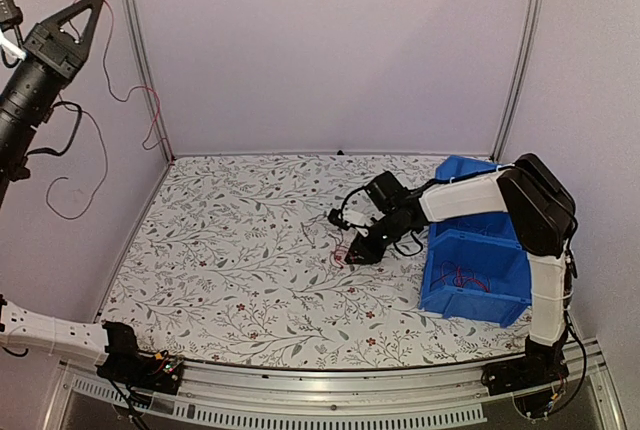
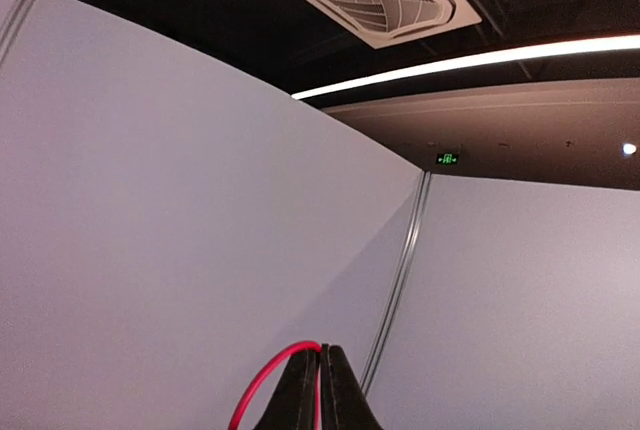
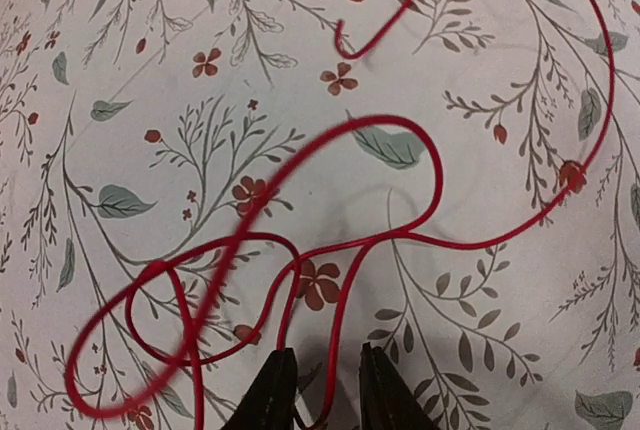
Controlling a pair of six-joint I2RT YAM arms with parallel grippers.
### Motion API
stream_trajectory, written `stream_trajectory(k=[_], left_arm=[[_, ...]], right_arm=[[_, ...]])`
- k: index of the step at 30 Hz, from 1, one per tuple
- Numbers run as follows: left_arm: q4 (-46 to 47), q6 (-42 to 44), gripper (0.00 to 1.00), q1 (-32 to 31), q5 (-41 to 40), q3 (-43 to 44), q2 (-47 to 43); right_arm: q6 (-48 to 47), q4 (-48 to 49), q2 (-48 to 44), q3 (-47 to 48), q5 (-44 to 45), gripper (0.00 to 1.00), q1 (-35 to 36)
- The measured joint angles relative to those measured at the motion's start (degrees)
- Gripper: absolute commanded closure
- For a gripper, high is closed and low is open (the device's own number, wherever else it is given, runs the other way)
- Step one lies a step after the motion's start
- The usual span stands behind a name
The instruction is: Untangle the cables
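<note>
My left gripper (image 1: pixel 88 5) is raised high at the far left, above the table. In the left wrist view it (image 2: pixel 325 352) is shut on a thin red cable (image 2: pixel 262 380) that arcs out to the left. That cable (image 1: pixel 130 98) hangs down along the left wall. My right gripper (image 1: pixel 352 250) is low over the middle of the table, at a small clump of red cables (image 1: pixel 341 253). In the right wrist view its fingers stand apart (image 3: pixel 322 358) with one strand of the looped red cables (image 3: pixel 340 250) running between them on the floral table.
A blue bin (image 1: pixel 478 306) stands at the right of the table, right of my right gripper, with more red wires (image 1: pixel 460 275) inside. Purple walls and metal posts (image 1: pixel 140 50) close in the table. A thin dark cable (image 1: pixel 100 155) loops down the left wall.
</note>
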Motion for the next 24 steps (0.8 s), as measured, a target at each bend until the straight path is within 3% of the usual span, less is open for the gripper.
stream_trajectory(k=[5,15,24], left_arm=[[-0.7,-2.9,1.0,0.0,0.2,-10.8,0.2],[4.0,-10.6,1.0,0.0,1.4,-30.0,0.5],[16.4,-19.3,1.0,0.0,2.5,-41.2,2.9]], right_arm=[[-2.4,-5.8,-5.7,0.0,2.4,0.48,0.1],[-5.6,-13.2,-26.1,4.4,-0.7,0.38,0.1],[-5.6,-14.8,-27.8,10.6,-7.7,0.34,1.2]])
